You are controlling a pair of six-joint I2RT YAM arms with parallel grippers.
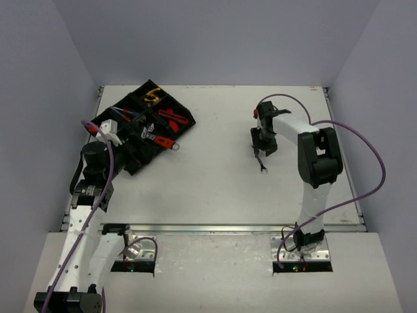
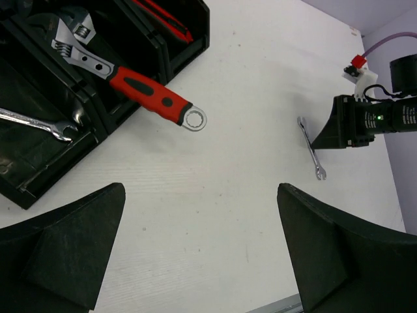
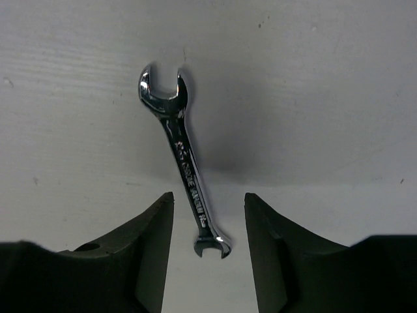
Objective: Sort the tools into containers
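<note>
Black plastic divided tray (image 1: 130, 160) sits angled at the far-left corner of the white table (image 1: 215, 189), and most of the sorting looks done. Yellow-handled pliers (image 1: 152, 96) and red utility knives (image 1: 172, 117) are in the far compartments, and a thin silver spanner (image 2: 32, 120) is in a near one. The rest of the contents are too small to tell. Two items look unfinished. One red-handled adjustable wrench (image 1: 164, 140) lies across the tray rim, head inside, handle and ring end out on the table, so it probably needs a nudge in. One small silver open-ended spanner (image 3: 186, 163) lies flat on the bare table, well apart from the tray on the right side. Right gripper (image 3: 208, 199) is down over that spanner, jaws at a medium gap on either side of the shank with daylight on both sides, so nothing is held. Left gripper (image 2: 201, 195) hangs near the tray's near corner, jaws wide and empty. Room to move is good: the middle of the table between spanner and tray is bare, and the spanner is not near any table edge. Likely snags are the tray's raised rim, the overhanging wrench handle, and the left arm parked right by the drop zone.
</note>
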